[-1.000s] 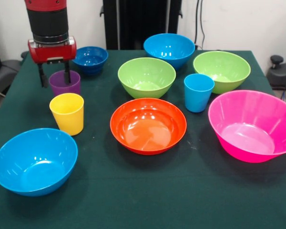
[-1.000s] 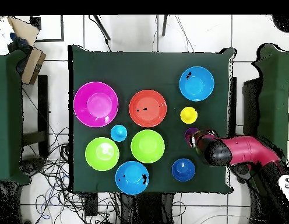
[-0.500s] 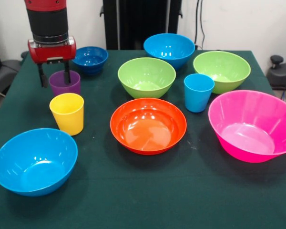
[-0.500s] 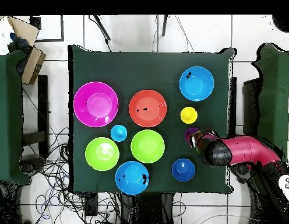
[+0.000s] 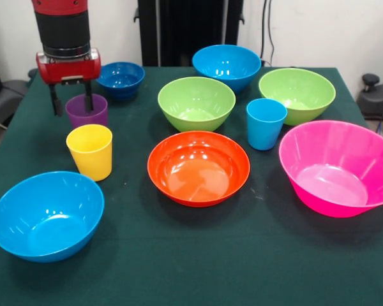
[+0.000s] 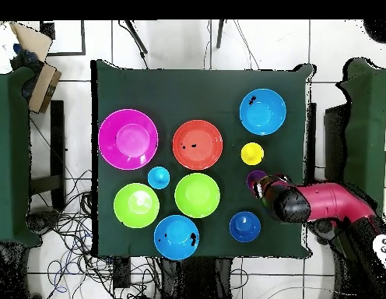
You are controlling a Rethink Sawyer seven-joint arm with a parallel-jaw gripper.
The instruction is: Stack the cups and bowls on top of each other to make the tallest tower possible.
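My gripper (image 5: 71, 102) is open at the purple cup (image 5: 86, 111). One finger stands outside its left wall, the other over its mouth. It also shows in the overhead view (image 6: 262, 187), partly covering the purple cup (image 6: 254, 179). The yellow cup (image 5: 90, 151) stands just in front of the purple one. The light blue cup (image 5: 265, 123) stands between the orange bowl (image 5: 198, 167), two lime green bowls (image 5: 196, 102) (image 5: 297, 94) and the large pink bowl (image 5: 337, 167). Light blue bowls sit front left (image 5: 46, 214) and at the back (image 5: 226, 65). The small dark blue bowl (image 5: 120, 78) is behind the gripper.
All cups and bowls stand apart on the green tablecloth (image 5: 198, 255), none stacked. The table's left edge (image 5: 6, 137) runs close to the gripper. A black chair (image 5: 373, 89) stands off the right side.
The gripper has shifted sideways very slightly at the purple cup. No cup or bowl has moved.
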